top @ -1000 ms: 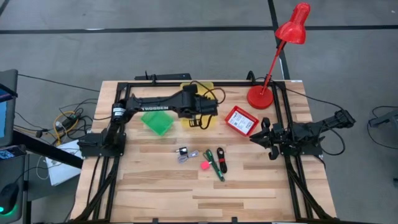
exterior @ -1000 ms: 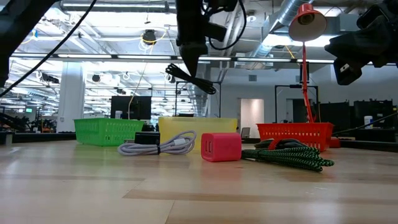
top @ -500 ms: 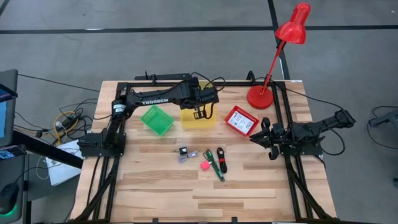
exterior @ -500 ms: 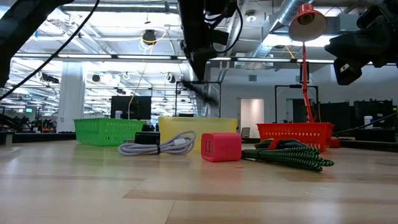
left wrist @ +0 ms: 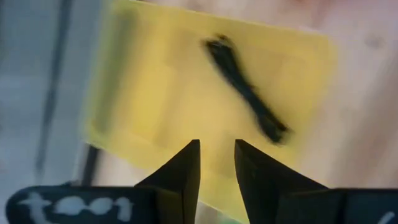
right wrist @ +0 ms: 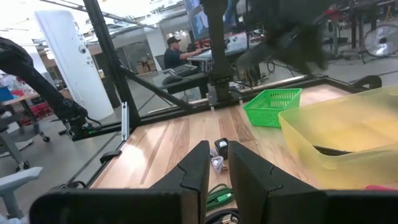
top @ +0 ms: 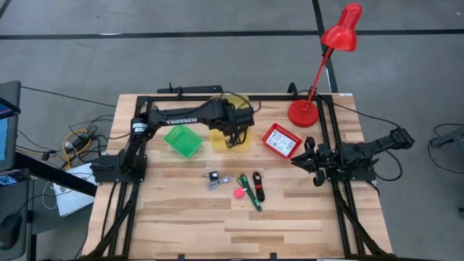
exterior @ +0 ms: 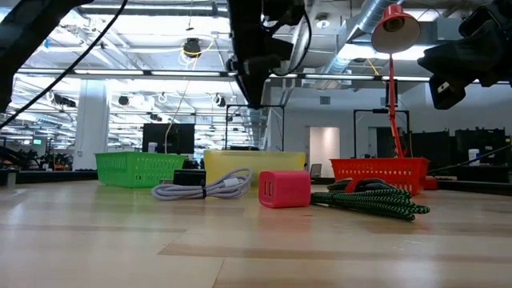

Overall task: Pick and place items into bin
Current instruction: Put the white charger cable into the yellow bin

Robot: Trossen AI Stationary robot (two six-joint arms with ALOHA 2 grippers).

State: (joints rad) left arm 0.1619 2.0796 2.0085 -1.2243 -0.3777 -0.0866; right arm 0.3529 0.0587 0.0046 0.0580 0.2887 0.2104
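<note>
A: Where is the left gripper (top: 233, 135)?

B: It hangs right over the see-through yellow plastic bin (top: 230, 140). Its two fingers are a little bit apart and hold nothing.

A: What is in that yellow bin?

B: A bundled black cable (left wrist: 245, 107) lies on the bottom of it.

A: And the other bins?

B: The green basket (top: 182, 140) sits just left of the yellow bin. The red basket (top: 280, 140) sits to its right.

A: And the other things?

B: A grey coiled cable (top: 220, 181), a small pink block (top: 238, 193), a green braided cord (top: 248, 191) and a black strap (top: 258, 185) lie on the wood in front of the yellow bin.

A: The right gripper (top: 305, 159)?

B: It waits past the red basket, far from the yellow bin. Its fingers are nearly closed and hold nothing.
</note>
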